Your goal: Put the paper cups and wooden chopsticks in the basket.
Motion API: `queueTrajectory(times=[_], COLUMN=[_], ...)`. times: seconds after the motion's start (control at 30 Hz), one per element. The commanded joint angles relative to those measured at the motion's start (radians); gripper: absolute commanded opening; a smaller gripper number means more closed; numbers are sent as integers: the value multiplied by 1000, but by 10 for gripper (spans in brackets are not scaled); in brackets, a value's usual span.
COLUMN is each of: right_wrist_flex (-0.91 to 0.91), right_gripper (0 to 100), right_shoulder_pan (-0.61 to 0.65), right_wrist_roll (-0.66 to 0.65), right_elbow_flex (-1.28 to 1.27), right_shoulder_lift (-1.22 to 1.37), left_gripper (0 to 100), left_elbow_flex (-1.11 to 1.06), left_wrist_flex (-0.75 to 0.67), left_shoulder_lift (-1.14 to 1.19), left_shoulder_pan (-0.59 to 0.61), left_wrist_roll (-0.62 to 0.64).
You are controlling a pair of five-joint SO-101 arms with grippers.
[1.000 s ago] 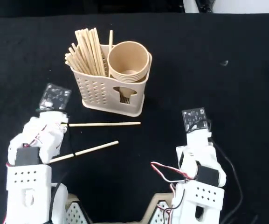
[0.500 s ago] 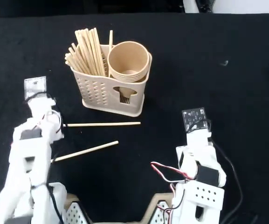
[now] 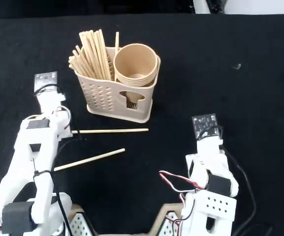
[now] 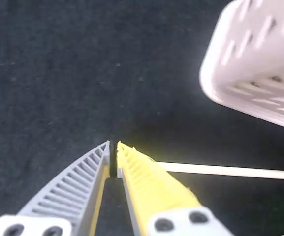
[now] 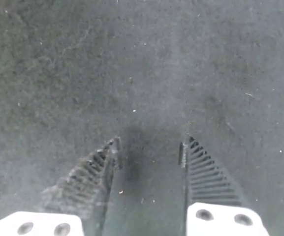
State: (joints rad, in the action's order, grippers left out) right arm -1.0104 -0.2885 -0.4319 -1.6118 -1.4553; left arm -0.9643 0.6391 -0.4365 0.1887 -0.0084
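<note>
Work remaining, as I judge it, falls to the left arm [image 3: 33, 152]. Closest to me, the right gripper [image 5: 149, 147] sits with its fingers spread apart over bare black cloth [image 3: 220, 73], holding nothing and well away from either loose stick. A little further out lies the nearer chopstick [image 3: 89, 160], slanted, its far end pointing off to the right. Beyond it the farther chopstick [image 3: 110, 131] lies flat, running straight across the table near the basket [image 3: 102, 96]. The left gripper [image 4: 112, 147] is down at that stick's left end, its fingers drawn together to a thin slit with nothing between them that I can see. On the left wrist camera the stick comes out from behind the yellow finger [image 4: 146, 182] and runs off sideways, so it lies beside the closed tips, not between them. I'd need to part the fingers and straddle the stick across its length. Farthest out, the basket holds a bundle of chopsticks [image 3: 90, 51] in one compartment and stacked paper cups [image 3: 136, 64] in the other.
</note>
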Motion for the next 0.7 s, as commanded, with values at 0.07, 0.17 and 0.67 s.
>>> queueTrajectory(times=[0.07,0.17,0.67], right_wrist_flex=[18,18,18], right_gripper=[198,198,198], right_shoulder_pan=[-17,-17,-17], right_wrist_roll=[-3,-3,-3], right_elbow_flex=[5,5,5], right_shoulder_lift=[1,1,1], left_gripper=[30,30,30], left_elbow_flex=[15,-4,-67], left_wrist_flex=[-5,-54,-28], left_shoulder_lift=[2,2,0], left_shoulder_pan=[-91,-91,-104], left_wrist_roll=[11,18,71])
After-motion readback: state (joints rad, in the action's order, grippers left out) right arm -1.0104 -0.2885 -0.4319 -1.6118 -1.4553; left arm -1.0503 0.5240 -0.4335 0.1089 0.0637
